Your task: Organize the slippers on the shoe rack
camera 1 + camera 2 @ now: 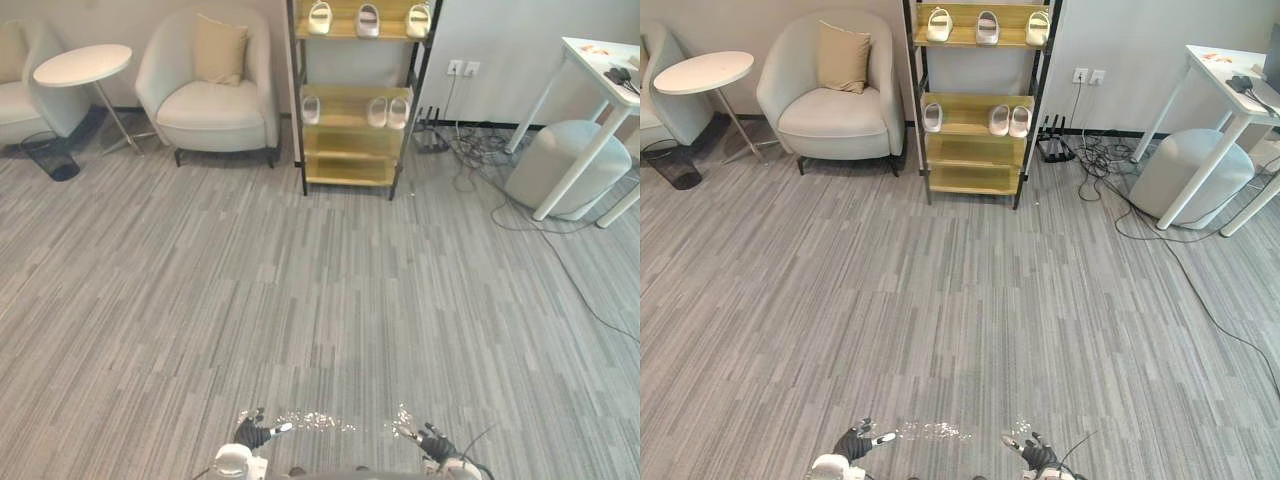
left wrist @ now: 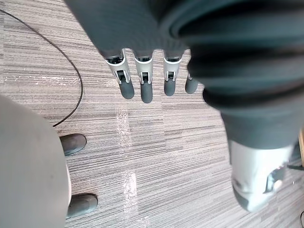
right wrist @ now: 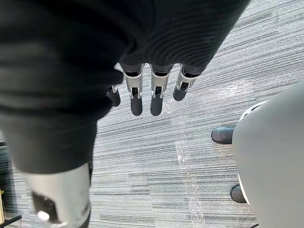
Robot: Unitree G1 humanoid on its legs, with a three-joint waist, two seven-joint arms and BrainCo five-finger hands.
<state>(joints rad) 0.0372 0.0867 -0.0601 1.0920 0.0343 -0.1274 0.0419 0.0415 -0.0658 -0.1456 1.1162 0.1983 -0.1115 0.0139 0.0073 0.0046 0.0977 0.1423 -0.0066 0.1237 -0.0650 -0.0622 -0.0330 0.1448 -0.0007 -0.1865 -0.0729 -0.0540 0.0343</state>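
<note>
Left eye view, top middle: slippers (image 1: pixel 368 20) not neat yet on shoe rack (image 1: pixel 348 170); left hand (image 1: pixel 252 434) and right hand (image 1: pixel 434 443) empty, fingers (image 3: pixel 136 102) straight.

The floor (image 1: pixel 300 290) is grey carpet, streaked finely in lighter and darker grey. The shoe rack (image 1: pixel 345 170) has a black frame and pale yellow wooden shelves, and the slippers (image 1: pixel 368 20) on it are white to cream. The armchair (image 1: pixel 205 110) is cream, its cushion (image 1: pixel 220 50) beige, the round side table (image 1: pixel 82 65) white, the bin (image 1: pixel 50 155) black, the pouf (image 1: pixel 565 165) pale grey. The left hand (image 2: pixel 146 80) and right hand (image 3: pixel 136 95) have silver fingers with dark tips
</note>
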